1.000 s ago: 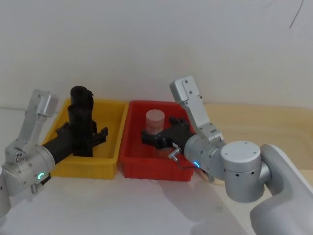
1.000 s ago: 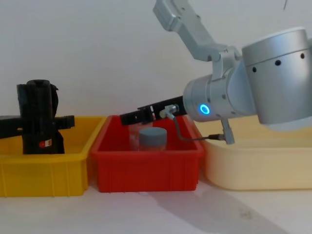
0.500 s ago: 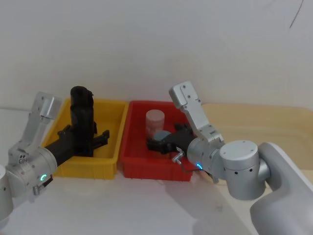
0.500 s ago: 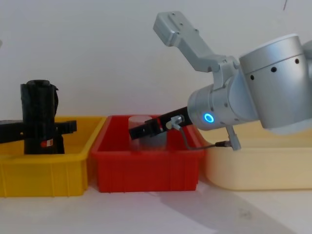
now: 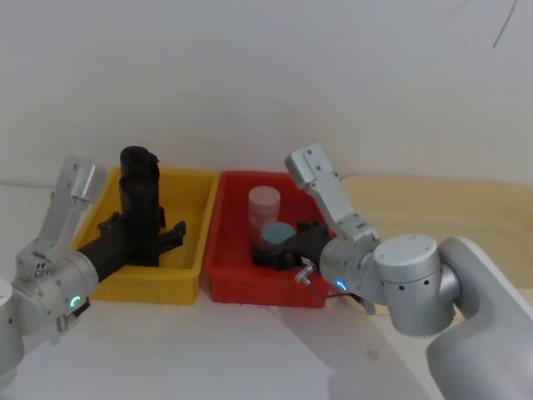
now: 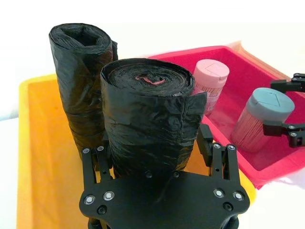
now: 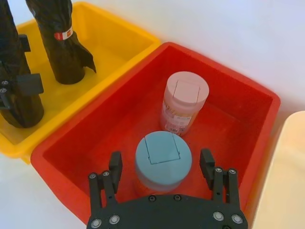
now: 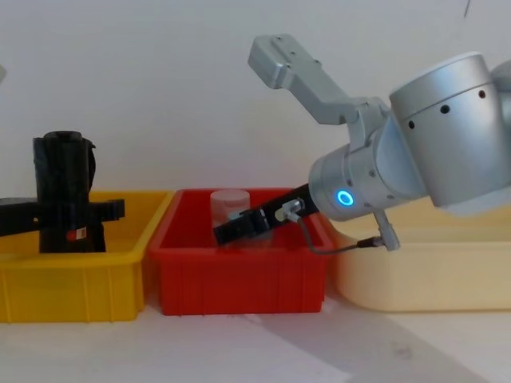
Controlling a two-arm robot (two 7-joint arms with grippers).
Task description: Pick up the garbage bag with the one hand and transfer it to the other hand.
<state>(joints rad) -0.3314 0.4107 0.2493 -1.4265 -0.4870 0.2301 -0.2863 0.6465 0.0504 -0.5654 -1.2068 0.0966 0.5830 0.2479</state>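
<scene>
The garbage bag (image 6: 147, 109), a straight black roll, stands upright in the yellow bin (image 5: 187, 187); its small red-and-white label shows low down in the chest view (image 8: 60, 171). My left gripper (image 6: 153, 143), on the arm with the green-teal ring, is open with a finger close on each side of the roll (image 5: 137, 187). My right gripper (image 7: 159, 162), on the arm with the blue ring, hangs open low in the red bin (image 5: 250, 287). Its fingers straddle a blue-lidded jar (image 7: 163, 160).
A second, lumpier black roll (image 6: 78, 62) stands just behind the garbage bag in the yellow bin. A pink-lidded jar (image 7: 183, 102) stands in the red bin beyond the blue-lidded one. A cream tray (image 8: 423, 279) lies to the right of the red bin.
My right gripper has dropped into the red bin and come down around the blue-lidded jar. My left gripper has sunk slightly along the garbage bag, which still stands in the bin.
</scene>
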